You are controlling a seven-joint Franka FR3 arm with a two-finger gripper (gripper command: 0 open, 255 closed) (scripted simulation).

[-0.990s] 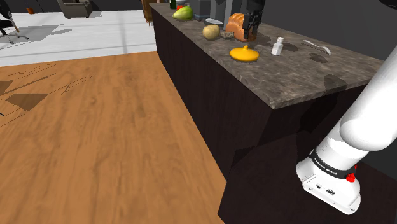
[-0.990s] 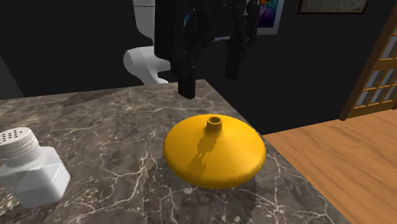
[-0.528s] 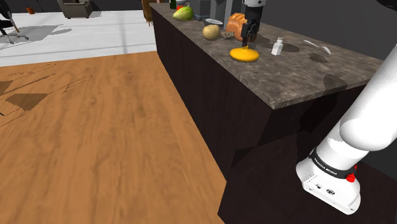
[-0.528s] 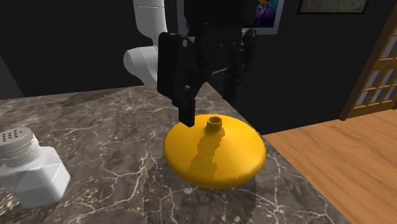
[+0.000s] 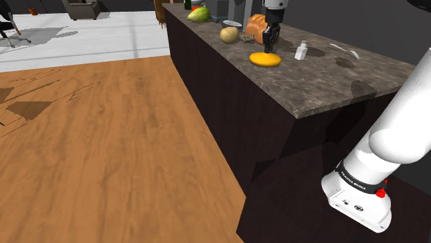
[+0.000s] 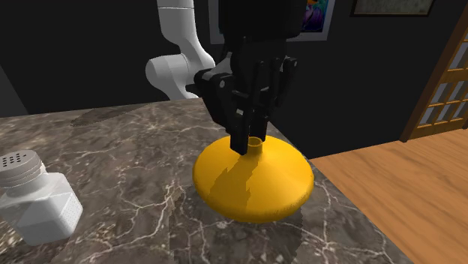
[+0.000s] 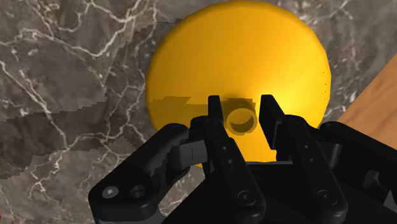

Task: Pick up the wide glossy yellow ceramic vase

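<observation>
Now, your end effector point(image 7: 243, 105) is down on top of the yellow vase point(image 7: 210, 57), and its two black fingers point(image 7: 216, 111) are around the vase's small round neck, one on each side, not yet clasping it. In the second exterior view the end effector point(image 6: 252, 141) points straight down, with the near finger overlapping the neck and the vase point(image 6: 255, 187) under it. The vase is wide, flat and glossy, and its base rests on the dark, white-veined desk point(image 6: 135, 187). It sits just beside the desk's long edge, the one that borders the wood floor point(image 6: 405, 195). The white arm point(image 6: 176, 45) rises behind the end effector. A white shaker point(image 6: 37, 202) with a holed cap stands farther in from that edge, apart from the vase. From the shoulder view you see the end effector point(image 5: 268, 45) over the vase point(image 5: 265, 61) about halfway along the desk's point(image 5: 324, 90) floor-side edge, with the shaker point(image 5: 302, 50) near it toward the opposite edge. Toward the desk's far end lie an orange-brown thing point(image 5: 255, 27), a tan roundish thing point(image 5: 229, 34) and a green-yellow fruit point(image 5: 198, 14).
</observation>
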